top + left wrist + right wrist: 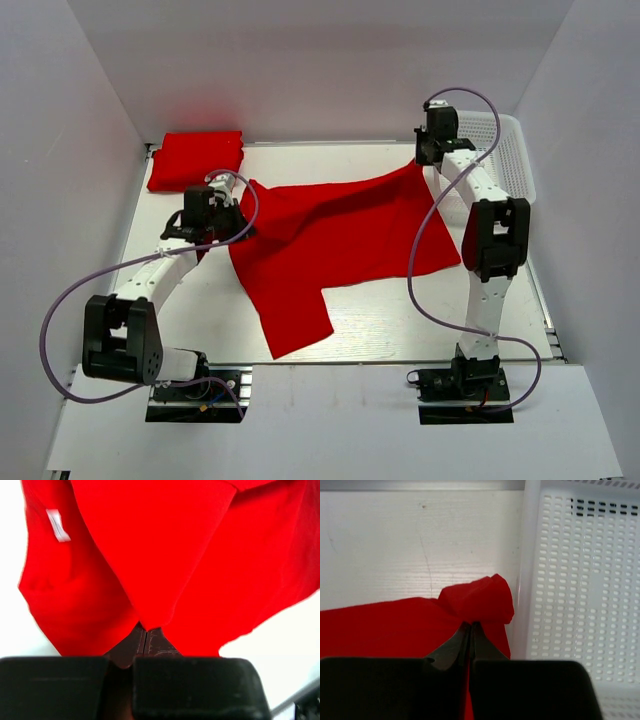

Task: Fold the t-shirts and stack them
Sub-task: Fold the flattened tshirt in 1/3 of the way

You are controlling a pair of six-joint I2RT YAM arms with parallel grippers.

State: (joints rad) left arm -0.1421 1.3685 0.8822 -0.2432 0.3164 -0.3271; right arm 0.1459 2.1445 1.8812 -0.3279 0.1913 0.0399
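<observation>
- The left gripper has its jaws pressed together on a fold of the spread t-shirt. The red cloth comes to a point right at the fingertips.
- Beyond this gripper the cloth hangs in broad folds. A small white label shows on it, ahead and to the left.
- The right gripper is likewise closed, pinching a bunched corner of the same shirt, which humps up just past its tips.
- Close on the right of that gripper stands the white mesh basket, its wall touching or nearly touching the pinched corner.
- Between the two grippers the shirt lies opened out on the bench, one part reaching toward the arm bases.
- A folded t-shirt lies beyond the left gripper, near the far left corner, apart from the spread one.
</observation>
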